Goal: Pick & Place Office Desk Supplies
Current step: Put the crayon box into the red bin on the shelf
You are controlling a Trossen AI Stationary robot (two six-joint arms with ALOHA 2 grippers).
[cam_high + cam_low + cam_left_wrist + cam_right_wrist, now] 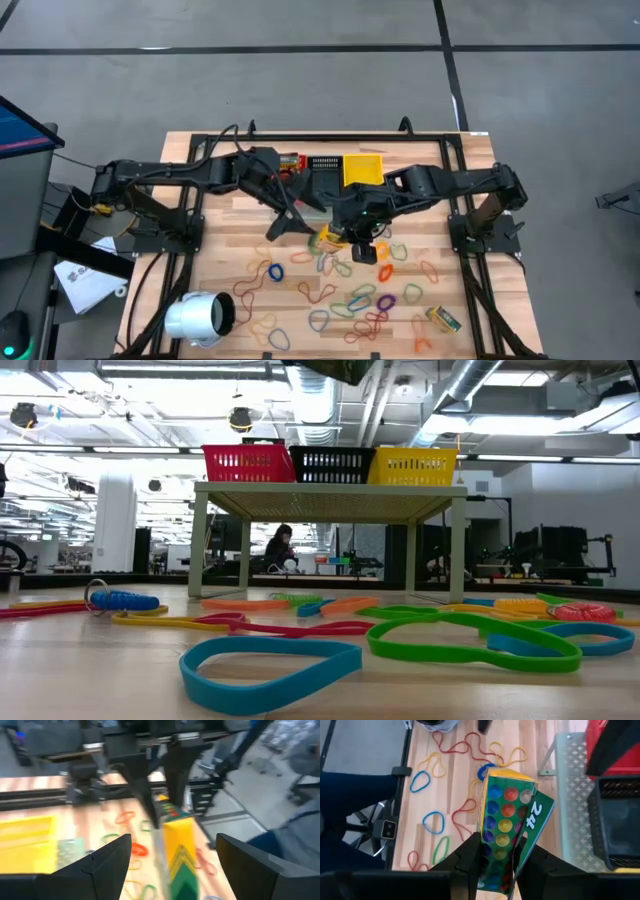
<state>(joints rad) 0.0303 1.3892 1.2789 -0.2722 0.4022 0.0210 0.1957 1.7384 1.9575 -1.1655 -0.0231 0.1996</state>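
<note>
- The right end effector [497, 857] holds a packet [507, 820], green and yellow with coloured dots, its two fingers closed on it.
- It hangs above the middle of the desk [200, 255], just in front of the black basket [362, 168].
- The left end effector [172, 857] is wide open and holds nothing, right beside that packet.
- Bands [330, 300] lie all over the desk.
- Another packet [444, 319], I think, lies near the right edge.
</note>
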